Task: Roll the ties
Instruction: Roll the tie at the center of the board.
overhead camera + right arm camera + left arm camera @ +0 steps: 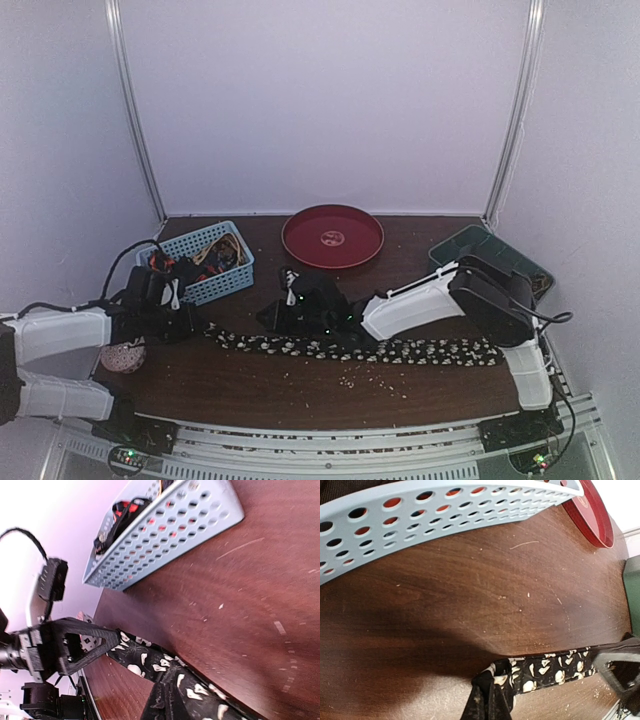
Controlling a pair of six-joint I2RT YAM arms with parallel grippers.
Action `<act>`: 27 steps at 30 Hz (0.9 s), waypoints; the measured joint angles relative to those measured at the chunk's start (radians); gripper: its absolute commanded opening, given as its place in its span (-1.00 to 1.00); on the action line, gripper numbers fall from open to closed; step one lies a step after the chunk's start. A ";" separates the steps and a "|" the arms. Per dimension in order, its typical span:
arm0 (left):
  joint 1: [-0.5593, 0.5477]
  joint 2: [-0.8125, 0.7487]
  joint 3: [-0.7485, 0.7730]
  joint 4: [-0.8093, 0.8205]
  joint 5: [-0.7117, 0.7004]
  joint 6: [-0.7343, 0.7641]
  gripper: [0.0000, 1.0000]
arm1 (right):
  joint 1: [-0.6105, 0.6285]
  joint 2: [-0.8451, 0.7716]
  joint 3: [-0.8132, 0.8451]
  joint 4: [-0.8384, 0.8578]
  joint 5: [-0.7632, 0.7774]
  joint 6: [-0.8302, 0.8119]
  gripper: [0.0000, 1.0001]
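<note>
Shows a speckled tie (430, 351) stretched flat along the near edge, with the left gripper (200, 328) at its left end and the right gripper (285, 318) near its middle. Has a blue basket (225, 285) toward the far left corner, a red plate (350, 248) at mid far edge, a green tray (470, 245) at the far right corner.

Tie (430, 351) lies left to right across the front of the table (300, 388). Basket (232, 275) stands behind its left end, plate (332, 236) behind centre, tray (485, 252) far right. Other ties (207, 254) apparently lie in the basket.
</note>
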 measured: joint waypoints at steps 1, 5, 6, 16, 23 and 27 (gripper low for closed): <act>0.000 -0.003 0.000 -0.001 0.003 0.000 -1.00 | 0.006 0.028 0.029 -0.001 -0.009 0.001 -1.00; -0.001 -0.019 0.000 -0.001 0.021 -0.003 -1.00 | 0.029 0.122 0.138 -0.028 -0.029 0.007 -1.00; -0.001 -0.021 0.000 -0.001 0.026 -0.003 -1.00 | 0.034 0.140 0.159 -0.037 -0.031 0.010 -1.00; -0.002 -0.005 -0.001 0.042 0.130 -0.018 -0.67 | 0.052 0.214 0.223 -0.102 -0.055 0.026 -1.00; -0.005 0.032 -0.015 0.128 0.213 -0.053 -0.53 | 0.052 0.211 0.215 -0.104 -0.052 0.021 -1.00; -0.013 0.058 -0.028 0.180 0.253 -0.072 -0.60 | 0.052 0.168 0.153 -0.100 -0.025 0.021 -0.87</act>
